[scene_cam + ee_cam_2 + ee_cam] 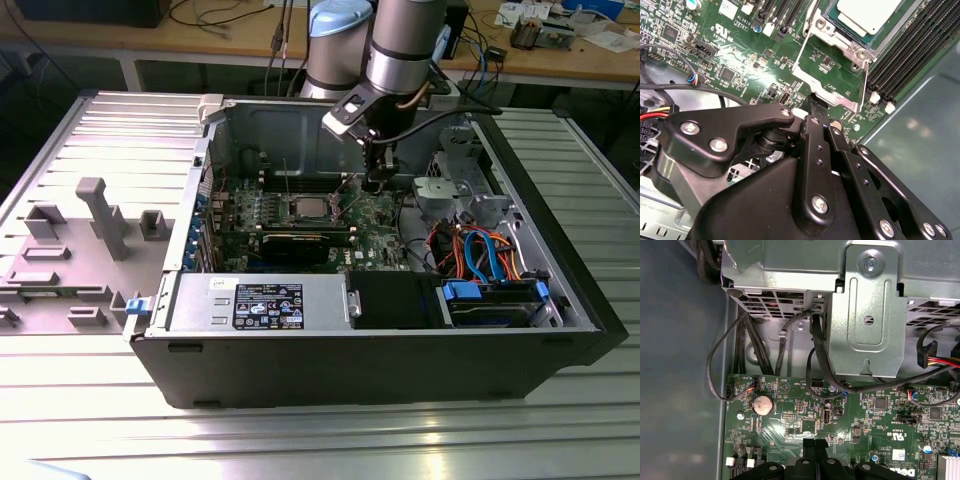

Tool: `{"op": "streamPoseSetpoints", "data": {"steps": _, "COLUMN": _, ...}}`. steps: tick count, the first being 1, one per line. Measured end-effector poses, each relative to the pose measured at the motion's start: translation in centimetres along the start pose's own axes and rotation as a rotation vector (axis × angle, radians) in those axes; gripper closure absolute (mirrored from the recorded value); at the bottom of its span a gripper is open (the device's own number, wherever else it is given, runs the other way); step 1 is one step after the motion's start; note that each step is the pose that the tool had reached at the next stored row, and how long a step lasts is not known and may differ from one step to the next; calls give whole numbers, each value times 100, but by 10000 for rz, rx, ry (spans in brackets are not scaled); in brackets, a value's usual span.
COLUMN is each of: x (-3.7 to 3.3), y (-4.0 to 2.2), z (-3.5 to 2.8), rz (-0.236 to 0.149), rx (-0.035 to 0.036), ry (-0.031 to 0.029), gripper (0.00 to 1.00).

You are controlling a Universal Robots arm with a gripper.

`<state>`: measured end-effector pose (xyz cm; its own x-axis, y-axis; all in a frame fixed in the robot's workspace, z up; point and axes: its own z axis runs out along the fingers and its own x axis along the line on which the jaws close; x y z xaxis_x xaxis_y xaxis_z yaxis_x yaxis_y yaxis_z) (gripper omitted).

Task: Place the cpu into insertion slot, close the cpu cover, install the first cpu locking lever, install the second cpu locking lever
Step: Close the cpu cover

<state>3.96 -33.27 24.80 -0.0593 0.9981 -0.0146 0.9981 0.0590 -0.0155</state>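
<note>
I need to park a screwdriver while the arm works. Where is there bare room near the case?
The ribbed silver table is bare in front of the black computer case and at the exterior view's right. Inside it is crowded: the black pincer hangs by the silver-topped cpu, with orange and blue cables beside.

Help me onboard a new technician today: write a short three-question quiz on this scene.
1. True or false: the cpu lies in the insertion slot.
2. The end effector is over: A the green board; B the power supply; C the table.
3. Fill in: the end effector's fingers are ___.
Key: 1 true; 2 A; 3 shut.
</note>
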Motion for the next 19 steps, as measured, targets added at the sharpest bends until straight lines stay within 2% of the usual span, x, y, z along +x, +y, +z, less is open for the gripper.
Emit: {"op": "streamPoseSetpoints", "data": {"steps": 19, "x": 2, "y": -39, "z": 12, "rz": -2, "rx": 3, "ry": -1, "gripper": 89}}
